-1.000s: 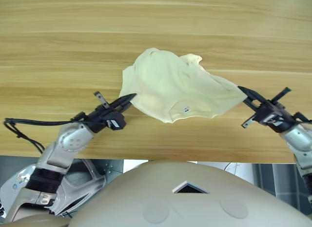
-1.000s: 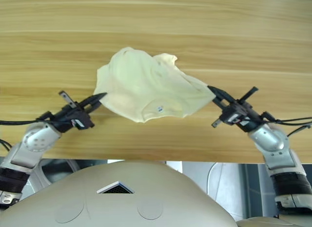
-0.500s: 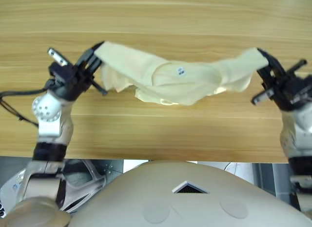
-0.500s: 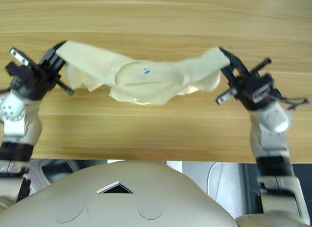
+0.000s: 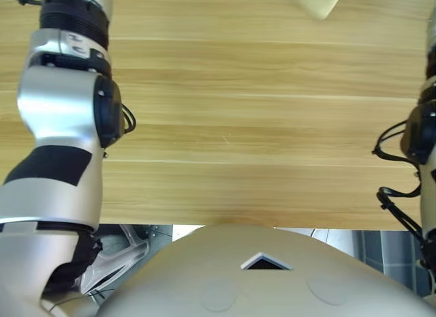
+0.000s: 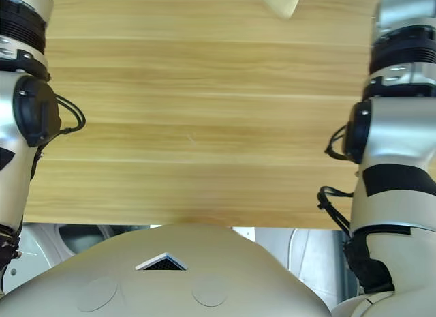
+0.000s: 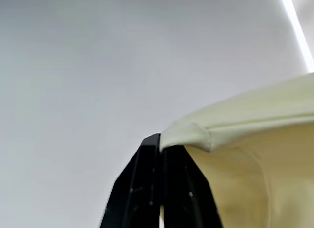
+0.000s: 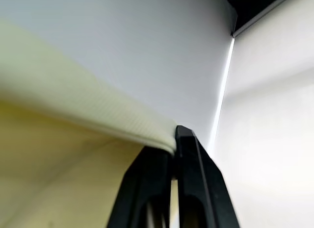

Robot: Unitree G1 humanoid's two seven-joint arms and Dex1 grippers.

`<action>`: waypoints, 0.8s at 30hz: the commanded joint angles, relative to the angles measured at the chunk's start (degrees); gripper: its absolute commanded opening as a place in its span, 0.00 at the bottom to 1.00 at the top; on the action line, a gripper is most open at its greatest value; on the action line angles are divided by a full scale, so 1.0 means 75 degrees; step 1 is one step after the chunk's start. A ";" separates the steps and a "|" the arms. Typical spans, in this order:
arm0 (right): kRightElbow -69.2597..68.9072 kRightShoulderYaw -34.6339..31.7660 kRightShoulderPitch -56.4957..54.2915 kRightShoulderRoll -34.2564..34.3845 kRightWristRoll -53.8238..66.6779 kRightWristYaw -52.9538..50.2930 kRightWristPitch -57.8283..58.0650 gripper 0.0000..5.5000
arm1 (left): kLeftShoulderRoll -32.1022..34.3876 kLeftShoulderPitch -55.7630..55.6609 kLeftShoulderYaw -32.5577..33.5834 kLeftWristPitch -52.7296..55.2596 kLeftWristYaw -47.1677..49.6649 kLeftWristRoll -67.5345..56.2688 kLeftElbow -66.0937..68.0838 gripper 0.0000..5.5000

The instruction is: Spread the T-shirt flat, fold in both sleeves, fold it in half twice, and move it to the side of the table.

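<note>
At the left end effector (image 7: 159, 143), both fingers are pinched tight on a folded edge of the pale yellow T-shirt (image 7: 245, 139). Right end effector (image 8: 174, 139) is clamped on a ribbed edge of it. Both arms are raised, and a shirt corner hangs at the head views' top edge, over the wooden worktop (image 5: 238, 126).

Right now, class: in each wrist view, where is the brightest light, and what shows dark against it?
Left wrist view: a bright light strip, the left pincer black against pale background, gripping the T-shirt. Right wrist view: a second light strip, the right pincer also black.
</note>
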 commanded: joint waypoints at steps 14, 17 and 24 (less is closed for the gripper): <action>-0.7825 -0.0008 1.2185 -0.2614 0.2160 0.5839 -0.0040 0.00 | 0.2150 1.1827 -0.0633 -0.1410 -0.3867 0.0524 -0.5920 0.00; -0.7853 -0.0080 1.2275 -0.2525 0.1298 0.6048 0.0445 0.00 | 0.2173 1.2031 -0.0475 -0.1296 -0.3597 0.0838 -0.6104 0.00; -0.8081 -0.0115 1.2714 -0.2301 -0.0101 0.6199 0.0843 0.06 | 0.2238 1.2214 -0.0243 -0.1062 -0.3102 0.1465 -0.6393 0.06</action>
